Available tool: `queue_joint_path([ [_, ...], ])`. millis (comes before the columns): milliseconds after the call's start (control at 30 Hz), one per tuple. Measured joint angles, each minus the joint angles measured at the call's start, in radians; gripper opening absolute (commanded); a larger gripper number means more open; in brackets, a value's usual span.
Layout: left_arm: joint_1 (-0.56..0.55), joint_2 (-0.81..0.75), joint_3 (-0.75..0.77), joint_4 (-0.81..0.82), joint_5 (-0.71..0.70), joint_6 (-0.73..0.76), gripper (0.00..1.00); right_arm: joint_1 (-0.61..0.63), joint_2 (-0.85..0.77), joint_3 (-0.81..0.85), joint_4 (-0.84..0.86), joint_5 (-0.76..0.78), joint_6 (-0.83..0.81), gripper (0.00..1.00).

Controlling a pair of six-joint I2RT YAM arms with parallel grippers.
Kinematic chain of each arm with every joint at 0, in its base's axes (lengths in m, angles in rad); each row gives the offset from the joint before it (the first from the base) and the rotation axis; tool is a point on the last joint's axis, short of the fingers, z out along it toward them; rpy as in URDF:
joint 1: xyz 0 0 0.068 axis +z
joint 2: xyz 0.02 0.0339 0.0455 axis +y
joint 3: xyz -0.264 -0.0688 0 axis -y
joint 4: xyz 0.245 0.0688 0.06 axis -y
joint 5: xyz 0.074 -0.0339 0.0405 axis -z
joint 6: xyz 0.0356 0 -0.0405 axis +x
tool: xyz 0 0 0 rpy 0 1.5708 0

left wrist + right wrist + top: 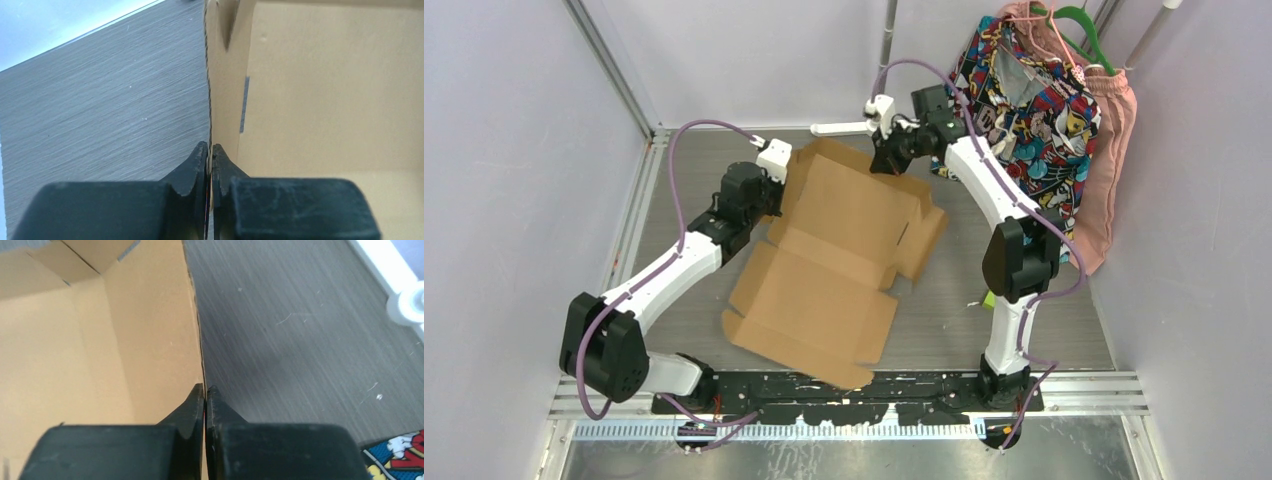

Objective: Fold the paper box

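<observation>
Jaws left and right each pinch a paper box wall, hanging clothes close by.

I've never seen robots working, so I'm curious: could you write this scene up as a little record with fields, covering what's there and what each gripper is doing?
paper box: plain brown corrugated cardboard sheet with flaps, partly folded, near flaps lying open
table: grey, streaked surface
left gripper: shut on a raised cardboard edge, far left of the box
right gripper: shut on a raised cardboard edge, far right of the box
background: colourful patterned shirt and pink garment hanging at the far right
</observation>
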State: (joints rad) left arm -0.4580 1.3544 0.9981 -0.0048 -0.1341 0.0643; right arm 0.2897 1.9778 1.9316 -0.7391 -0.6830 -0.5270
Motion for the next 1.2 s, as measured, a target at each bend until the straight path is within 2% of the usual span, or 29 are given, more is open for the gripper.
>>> queue_joint_path([
  [133, 0.000, 0.012, 0.000, -0.001, -0.001, -0.009, 0.08, 0.064, -0.031, -0.107, 0.040, 0.115, 0.017, 0.02],
  [300, 0.002, 0.016, -0.003, -0.003, -0.001, -0.031, 0.09, 0.119, -0.057, -0.138, 0.047, 0.251, 0.018, 0.02],
  [567, 0.003, 0.016, -0.090, 0.065, 0.005, -0.089, 0.10, 0.226, -0.204, -0.283, 0.048, 0.500, 0.017, 0.02],
  [833, 0.014, 0.064, -0.148, 0.147, 0.042, -0.171, 0.10, 0.333, -0.280, -0.435, 0.106, 0.770, 0.014, 0.01],
  [900, 0.015, 0.085, -0.160, 0.180, 0.061, -0.199, 0.13, 0.356, -0.296, -0.472, 0.126, 0.838, 0.014, 0.01],
  [1067, 0.015, 0.102, -0.169, 0.229, 0.103, -0.256, 0.27, 0.389, -0.344, -0.565, 0.187, 0.983, 0.019, 0.02],
  [1200, 0.018, 0.102, -0.169, 0.263, 0.108, -0.279, 0.28, 0.397, -0.382, -0.620, 0.208, 1.096, 0.026, 0.02],
])
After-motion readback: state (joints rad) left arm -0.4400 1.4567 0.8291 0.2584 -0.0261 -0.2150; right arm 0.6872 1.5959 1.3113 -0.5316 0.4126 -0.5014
